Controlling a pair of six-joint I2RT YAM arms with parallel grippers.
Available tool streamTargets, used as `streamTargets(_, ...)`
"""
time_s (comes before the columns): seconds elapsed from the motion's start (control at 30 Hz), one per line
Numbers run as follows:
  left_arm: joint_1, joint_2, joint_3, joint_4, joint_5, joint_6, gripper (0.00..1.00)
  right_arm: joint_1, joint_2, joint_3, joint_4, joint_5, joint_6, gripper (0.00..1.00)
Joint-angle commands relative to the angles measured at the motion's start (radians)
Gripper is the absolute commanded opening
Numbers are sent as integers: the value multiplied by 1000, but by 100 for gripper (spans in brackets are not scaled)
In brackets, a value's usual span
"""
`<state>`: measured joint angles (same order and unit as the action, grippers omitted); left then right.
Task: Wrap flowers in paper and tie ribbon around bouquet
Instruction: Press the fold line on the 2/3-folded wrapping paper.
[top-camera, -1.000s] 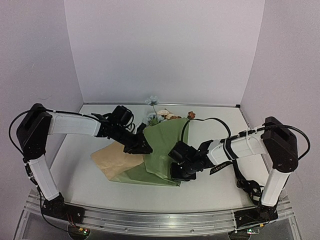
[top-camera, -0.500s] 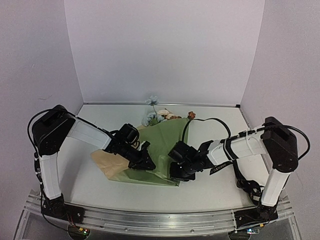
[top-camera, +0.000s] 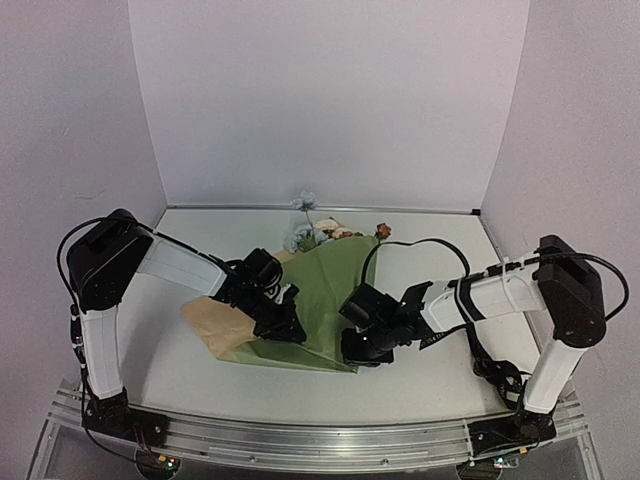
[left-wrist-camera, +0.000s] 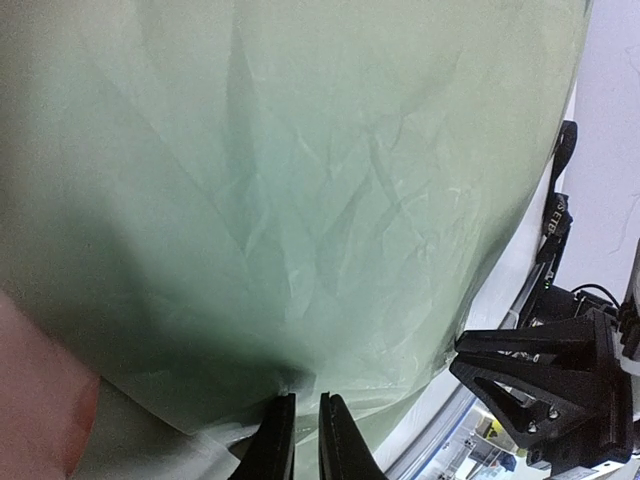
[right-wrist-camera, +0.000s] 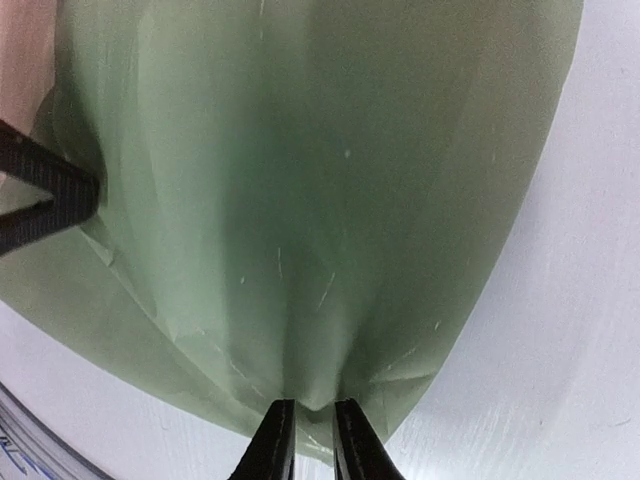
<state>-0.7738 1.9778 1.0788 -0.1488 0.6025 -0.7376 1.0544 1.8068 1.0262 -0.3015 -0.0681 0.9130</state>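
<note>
From overhead, my left gripper (top-camera: 284, 326) sits just left of the frame's centre, at the near left edge of the paper (top-camera: 335, 290). My right gripper (top-camera: 362, 346) is low at the centre, on the paper's near corner. Both wrists cover their fingertips there, so the holds only show from the wrist cameras.

In the left wrist view my left gripper (left-wrist-camera: 305, 402) is at the bottom edge, cut off below the tips. Its jaws are almost together, with the rim of the paper (left-wrist-camera: 300, 200) pinched between them. A blurred pinkish patch in the lower left corner is too soft to name. My right gripper (left-wrist-camera: 548, 388) shows at the lower right, half out of frame.

In the right wrist view my right gripper (right-wrist-camera: 310, 408) is nearly closed on a puckered fold of the paper (right-wrist-camera: 310, 200). My left gripper (right-wrist-camera: 45, 195) juts in from the left edge.

The flowers (top-camera: 318, 230) lie at the upper centre of the overhead view. Only the blooms, some leaves and a bit of stem poke out past the paper's far edge, and the rest of the stems are hidden beneath the sheet. The sheet lies on the table (top-camera: 200, 390), with its brown side showing at the left.
</note>
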Motion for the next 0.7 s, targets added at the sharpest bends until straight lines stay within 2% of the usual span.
streamTargets(0.0,6,20,-5,-121,-135,25,11,21,-55,-33,-25,-17,-11,12)
streamTargets(0.23,7,21,8,-142,-150,32,11,28,-44,-83,-25,-22,13,10)
streamTargets(0.37,8,20,17,-157,-158,44,10,16,-100,-92,-26,-22,6,12)
streamTargets(0.5,8,17,26,-173,-167,58,9,-37,-176,-70,-2,-98,-10,16)
streamTargets(0.67,8,15,32,-177,-171,65,9,-124,-175,-63,167,-260,34,24)
